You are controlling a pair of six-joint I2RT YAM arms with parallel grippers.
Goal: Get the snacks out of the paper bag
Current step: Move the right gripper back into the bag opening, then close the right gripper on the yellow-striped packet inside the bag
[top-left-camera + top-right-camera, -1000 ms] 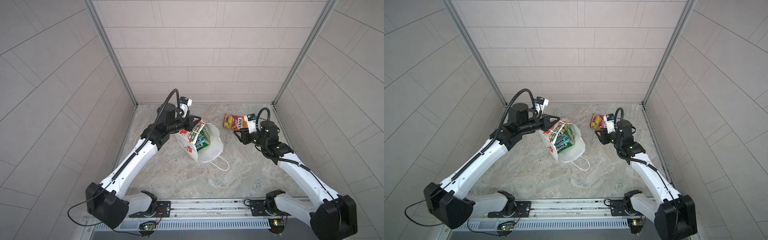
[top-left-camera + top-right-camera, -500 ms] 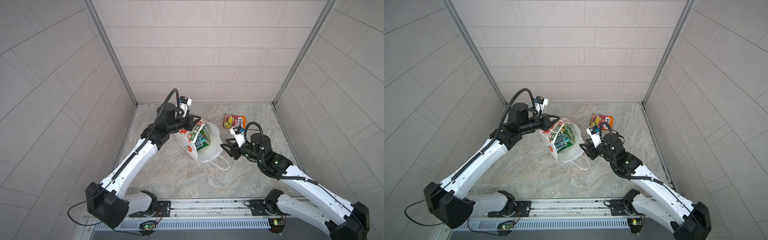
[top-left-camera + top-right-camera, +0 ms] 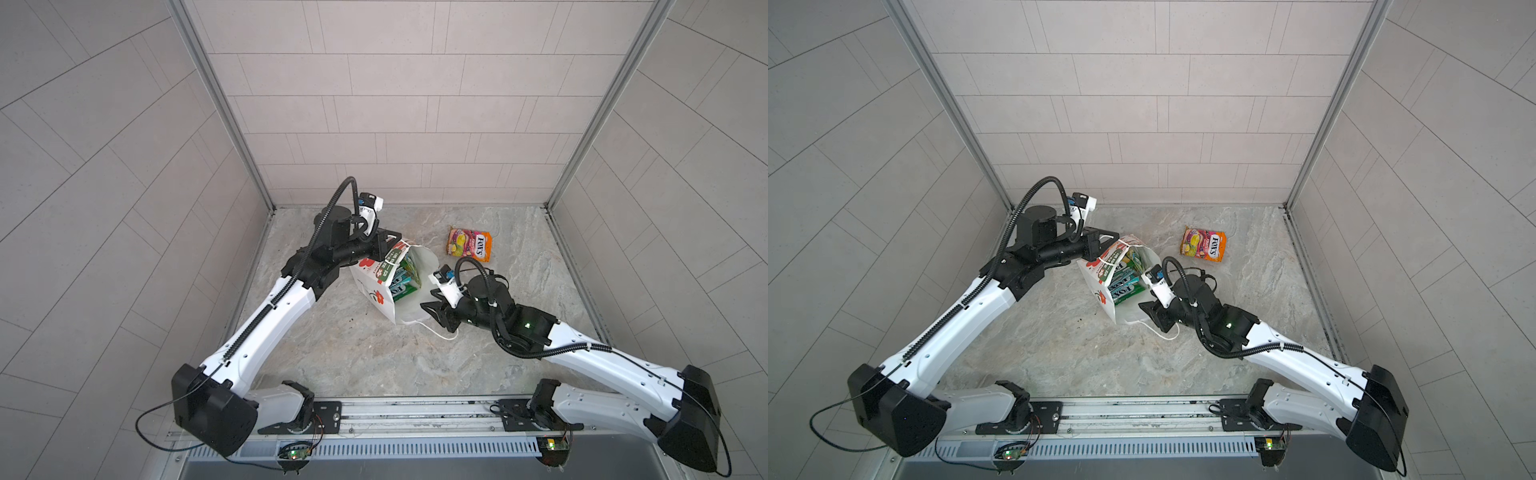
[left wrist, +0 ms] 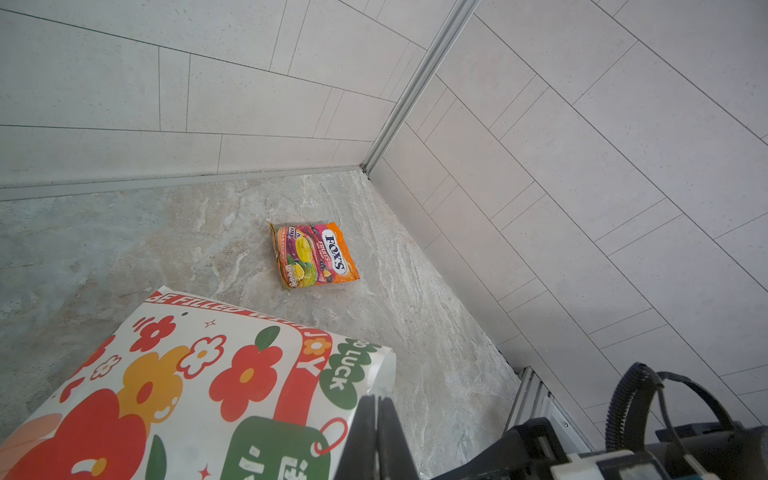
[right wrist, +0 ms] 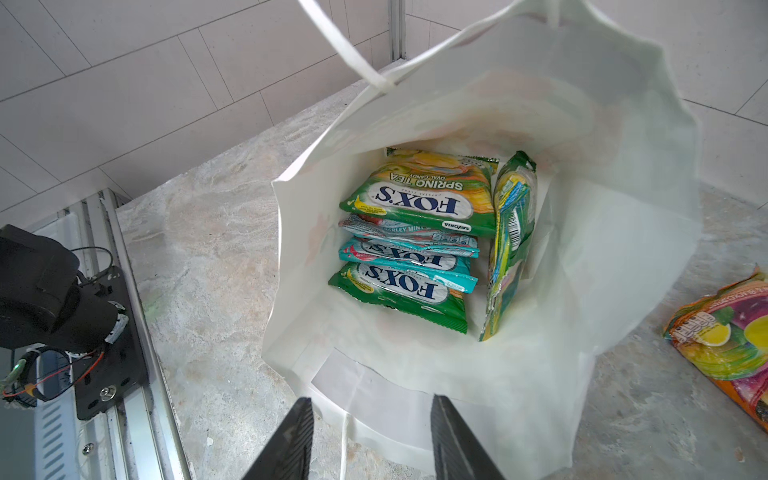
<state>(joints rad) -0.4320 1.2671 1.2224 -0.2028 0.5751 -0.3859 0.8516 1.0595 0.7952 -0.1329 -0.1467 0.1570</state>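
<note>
On the marbled table [image 3: 353, 353], paper bag [image 3: 376, 291]: tipped over with its mouth gaping toward the right arm and the flower-printed side facing up. One white cord handle trails on the stone.
Left gripper [image 4: 375, 405]: at the bag's upper rim, fingers pressed tight together. From where I stand it looks pinched on the paper edge, holding the mouth up.
Right gripper [image 5: 372, 401]: low at the bag's mouth and pointing in. The jaws are partly apart with nothing between them, just short of the paper lip.
Packets in the bag [image 5: 419, 199]: green-yellow and teal ones lie stacked flat. Another green-yellow one stands on edge beside them.
Orange-pink packet [image 3: 469, 244]: flat on the table beyond the bag, apart from both grippers.
</note>
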